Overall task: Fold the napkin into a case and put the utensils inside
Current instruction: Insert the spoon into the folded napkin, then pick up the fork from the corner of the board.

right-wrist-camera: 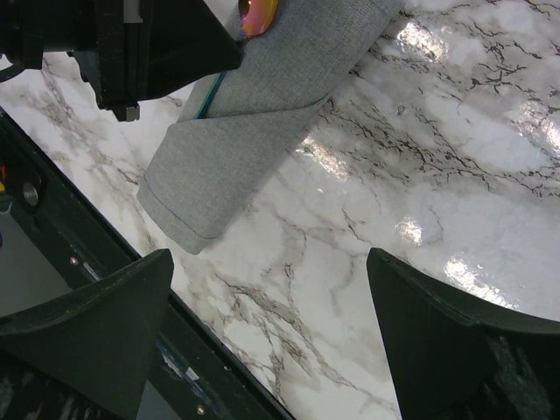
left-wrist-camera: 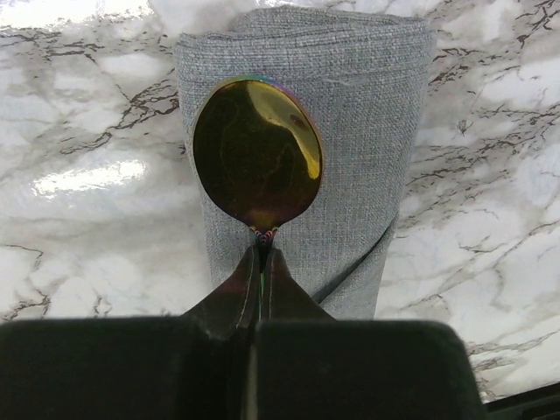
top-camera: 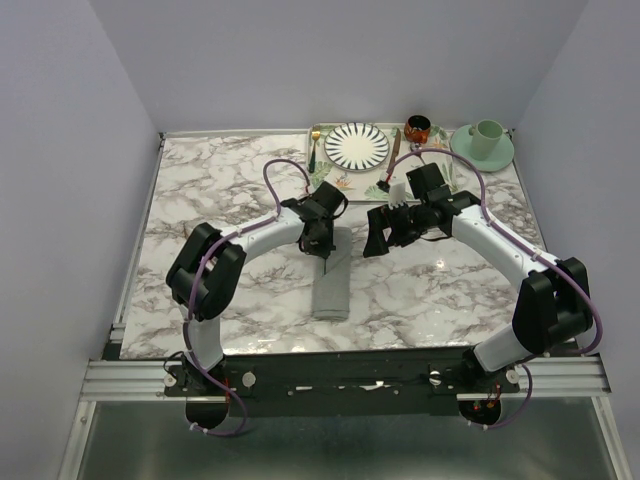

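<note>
Closest to my bases, on the marble table [top-camera: 200, 200], lies the near end of the case [top-camera: 331, 298], a narrow grey cloth pocket that runs away from me, about midway between my two arms. Over its far half hangs my left claw [top-camera: 324, 252], pinched tight on the neck of the spoon [left-wrist-camera: 258, 153]. The dark fingers [left-wrist-camera: 227, 302] meet just below the shiny gold bowl, which sits in front of the grey weave with the cloth's folded end beyond it. Whether the bowl touches the cloth I cannot tell. From my other wrist, a thin green line of the handle shows against the cloth below that claw. Just right of the case, my right claw [top-camera: 385, 238] hovers over bare marble, spread wide and holding nothing, both fingers [right-wrist-camera: 96, 332] apart from the cloth. Farther back, along the table's far edge, a leaf-patterned tray [top-camera: 345, 178] carries a striped plate [top-camera: 357, 145], with a gold fork [top-camera: 315, 146] on its left and a knife [top-camera: 393, 158] on its right. Past the knife stands a dark cup [top-camera: 417, 127], and in the far right corner a green mug [top-camera: 487, 133] rests on its saucer [top-camera: 465, 150].
</note>
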You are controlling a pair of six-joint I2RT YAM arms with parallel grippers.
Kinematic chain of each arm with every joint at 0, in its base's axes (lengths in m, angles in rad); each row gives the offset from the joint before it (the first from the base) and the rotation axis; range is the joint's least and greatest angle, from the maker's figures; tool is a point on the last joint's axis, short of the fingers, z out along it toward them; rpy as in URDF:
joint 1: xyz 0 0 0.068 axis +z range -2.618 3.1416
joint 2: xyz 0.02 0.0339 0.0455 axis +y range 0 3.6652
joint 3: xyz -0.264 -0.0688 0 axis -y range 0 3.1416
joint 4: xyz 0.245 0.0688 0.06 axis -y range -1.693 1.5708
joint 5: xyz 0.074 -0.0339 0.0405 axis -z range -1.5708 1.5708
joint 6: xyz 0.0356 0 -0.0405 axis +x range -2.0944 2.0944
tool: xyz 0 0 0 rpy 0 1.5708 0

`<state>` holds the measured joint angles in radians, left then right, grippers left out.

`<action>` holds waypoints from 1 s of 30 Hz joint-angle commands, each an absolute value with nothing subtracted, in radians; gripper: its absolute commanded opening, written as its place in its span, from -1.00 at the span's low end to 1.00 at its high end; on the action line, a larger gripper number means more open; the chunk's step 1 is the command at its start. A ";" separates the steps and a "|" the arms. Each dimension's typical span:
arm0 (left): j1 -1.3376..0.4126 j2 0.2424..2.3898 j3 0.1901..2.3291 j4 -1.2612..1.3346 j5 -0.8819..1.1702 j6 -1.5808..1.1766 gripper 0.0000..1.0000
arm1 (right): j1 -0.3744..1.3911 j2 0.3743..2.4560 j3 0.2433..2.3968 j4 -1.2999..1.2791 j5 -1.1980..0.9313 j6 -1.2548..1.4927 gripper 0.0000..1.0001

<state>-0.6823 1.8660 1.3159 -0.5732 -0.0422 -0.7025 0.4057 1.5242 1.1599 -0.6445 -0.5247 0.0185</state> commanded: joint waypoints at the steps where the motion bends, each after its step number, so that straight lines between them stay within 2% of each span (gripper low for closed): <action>1: -0.695 1.844 1.301 -0.586 -0.012 -0.710 -0.82 | 0.407 1.511 1.155 -0.634 -0.514 0.014 1.00; 5: -0.696 1.836 1.298 -0.594 -0.017 -0.712 -0.57 | 0.407 1.511 1.155 -0.635 -0.511 0.014 1.00; 7: -0.693 1.829 1.311 -0.601 -0.028 -0.703 -0.31 | 0.407 1.509 1.158 -0.635 -0.511 0.015 1.00; 10: -0.683 1.813 1.371 -0.618 -0.075 -0.651 -0.18 | 0.407 1.508 1.160 -0.638 -0.505 0.014 1.00; 15: -0.556 1.728 1.457 -0.644 -0.143 -0.545 -0.09 | 0.407 1.494 1.158 -0.638 -0.506 0.009 1.00; 23: -0.145 1.557 1.292 -0.747 -0.216 -0.397 -0.04 | 0.408 1.488 1.161 -0.638 -0.525 0.009 1.00; 27: 0.058 1.587 1.235 -0.742 -0.247 -0.293 -0.03 | 0.407 1.499 1.169 -0.640 -0.534 0.009 1.00; 30: 0.120 1.612 1.206 -0.704 -0.224 -0.253 -0.03 | 0.407 1.502 1.169 -0.640 -0.541 0.009 1.00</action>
<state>0.0456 1.5684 1.2537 -0.6903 -0.2058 -0.3607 0.4057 1.5070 1.1599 -0.6445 -0.5201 0.0177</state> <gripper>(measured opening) 0.483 0.998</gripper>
